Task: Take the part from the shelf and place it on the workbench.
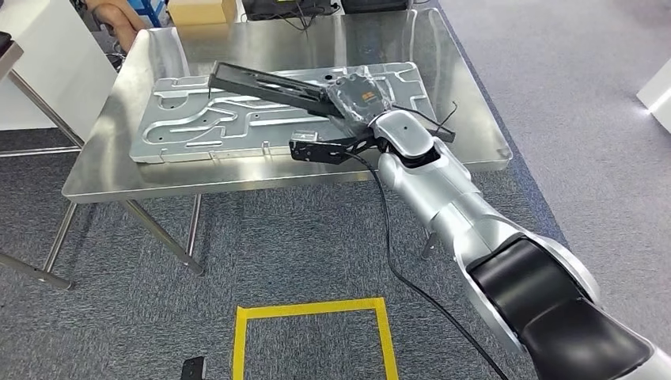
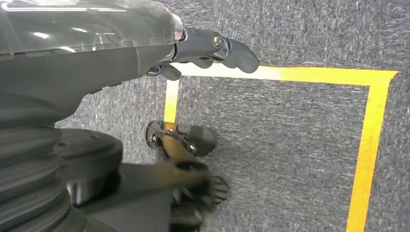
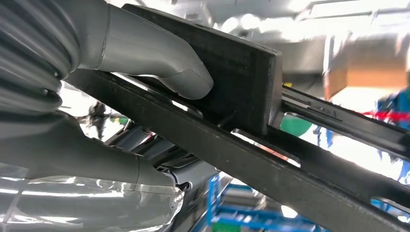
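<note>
The right hand (image 1: 360, 96) is extended over the steel workbench (image 1: 158, 178) and grasps a long black part (image 1: 261, 83), a flat slotted frame. In the right wrist view the thumb (image 3: 159, 63) presses on one face of the part (image 3: 241, 96) and the fingers wrap beneath it. The part is tilted above a large grey stamped metal panel (image 1: 198, 119) that lies flat on the workbench; whether its far end touches the panel cannot be told. The left hand (image 2: 208, 50) hangs over grey carpet (image 2: 290, 145) marked with yellow floor tape (image 2: 372, 125); its fingers are open and hold nothing. A cardboard box (image 1: 202, 11) stands at the far edge of the workbench, and a person's arm (image 1: 115, 12) is beside it.
</note>
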